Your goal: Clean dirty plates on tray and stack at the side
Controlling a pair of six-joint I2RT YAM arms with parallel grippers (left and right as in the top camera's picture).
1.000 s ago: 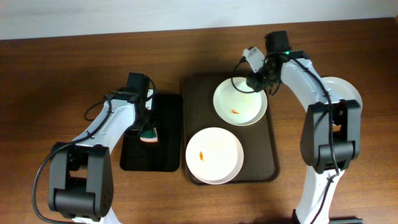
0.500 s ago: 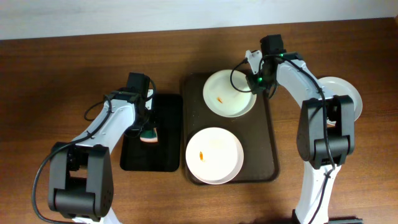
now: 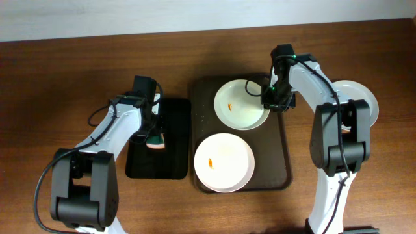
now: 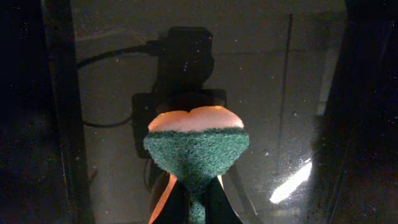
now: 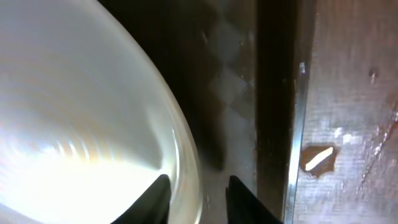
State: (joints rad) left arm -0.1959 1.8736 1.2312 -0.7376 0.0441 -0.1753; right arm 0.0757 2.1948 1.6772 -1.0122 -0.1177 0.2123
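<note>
Since the far plate [image 3: 239,107] looks stiff, glazed, slick and breakable, its thin rim is the sensible hold; the right gripper [image 5: 198,200] sits narrowly open across that rim's right side, at the far end of the tray [image 3: 283,166]. That arm reaches in from the right, wrist bent down. Over the black tray [image 3: 140,166], the left gripper [image 4: 196,202] clamps a sponge [image 4: 196,152].

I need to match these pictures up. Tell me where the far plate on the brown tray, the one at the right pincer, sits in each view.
Overhead: the far plate is upper middle, on the brown tray's far half.
Left wrist: not in it; only the sponge shows.
Right wrist: it fills the left side, rim between the right pincer's fingers.
Shared landmark: the brown tray's right rim, in overhead and right wrist.
</note>
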